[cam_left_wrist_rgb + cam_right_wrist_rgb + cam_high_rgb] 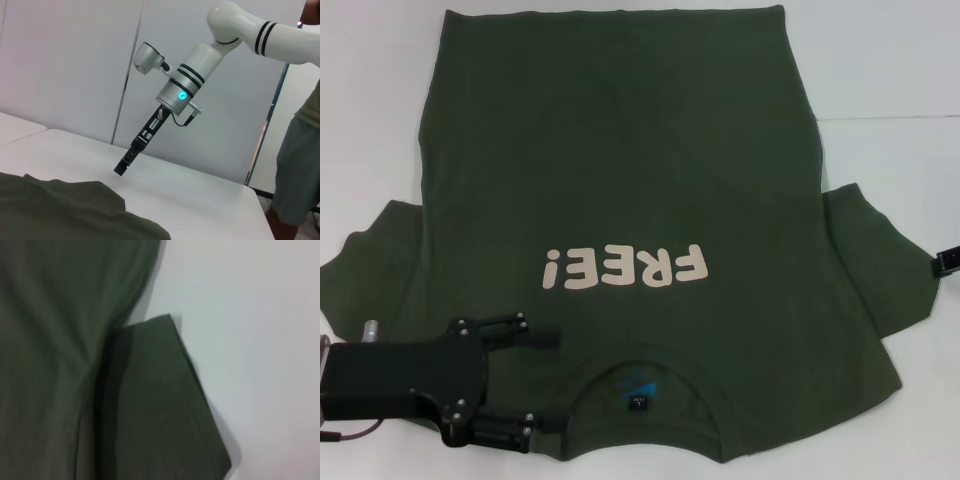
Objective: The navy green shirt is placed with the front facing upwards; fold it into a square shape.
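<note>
— Olive cotton all over the white counter (pixel 880 60): the shirt (pixel 620 170) lies flat, front up, collar at the robot's edge and hem at the far side. The cream "FREE!" lettering (pixel 624 267) reads upside down in the head view, and a small blue label (pixel 638 385) shows inside the round neck.

— And the left gripper (pixel 542 385)?

— It is over the shirt's shoulder on the robot's left, just beside the collar. Its jaws are spread wide, one black finger (pixel 525 333) towards the lettering, the other at the near edge, with cloth beneath them. Whether the tips touch the fabric I cannot tell; nothing is pinched.

— The right gripper (pixel 950 261)?

— Only a dark tip of it shows at the right edge of the head view, beside the right sleeve (pixel 875 265) and apart from it. The left wrist view shows it better: the white arm (pixel 235 30) slants down and the gripper's end hangs over bare counter, near the shirt's edge. Its jaws are wide open, holding nothing.

— Anything in the way?

— Not on the counter. A person in a green top and grey shorts (pixel 297 170) stands at the counter's far corner in the left wrist view. The right wrist view shows only the sleeve lying flat next to the body of the shirt, its corner on white counter.
</note>
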Robot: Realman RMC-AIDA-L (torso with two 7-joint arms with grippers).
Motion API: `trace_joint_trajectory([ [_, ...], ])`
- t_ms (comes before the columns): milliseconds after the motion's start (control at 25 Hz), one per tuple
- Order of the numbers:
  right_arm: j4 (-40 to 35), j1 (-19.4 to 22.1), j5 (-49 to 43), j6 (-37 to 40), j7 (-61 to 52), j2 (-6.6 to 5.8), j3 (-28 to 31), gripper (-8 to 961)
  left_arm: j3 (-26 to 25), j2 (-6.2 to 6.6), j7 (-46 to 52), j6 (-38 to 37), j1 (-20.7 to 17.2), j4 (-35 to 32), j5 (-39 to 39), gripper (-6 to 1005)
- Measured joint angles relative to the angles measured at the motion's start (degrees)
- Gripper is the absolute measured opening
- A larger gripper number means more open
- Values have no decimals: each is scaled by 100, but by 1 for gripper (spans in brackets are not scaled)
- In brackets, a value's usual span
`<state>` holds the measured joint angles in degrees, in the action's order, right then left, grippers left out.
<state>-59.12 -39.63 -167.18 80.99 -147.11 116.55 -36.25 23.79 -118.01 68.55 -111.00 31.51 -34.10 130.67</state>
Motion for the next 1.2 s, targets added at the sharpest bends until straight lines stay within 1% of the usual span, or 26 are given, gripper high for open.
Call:
trace_joint_trajectory([
  [280,239,-14,47,-298,-156,-7,33,895,44,0,-32,-17,-39,0,3,934],
  [520,533,-43,241,-447,-171,-105,41,896,49,-10,-51,-21,-76,12,3,934],
  [720,922,-197,214,-547,-224,-236,12,895,79,-11,-53,-32,-76,17,2,933],
  [1200,1409,-327,172,-932,-253,-269,-69,893,135,-20,-63,9,-75,18,2,933],
])
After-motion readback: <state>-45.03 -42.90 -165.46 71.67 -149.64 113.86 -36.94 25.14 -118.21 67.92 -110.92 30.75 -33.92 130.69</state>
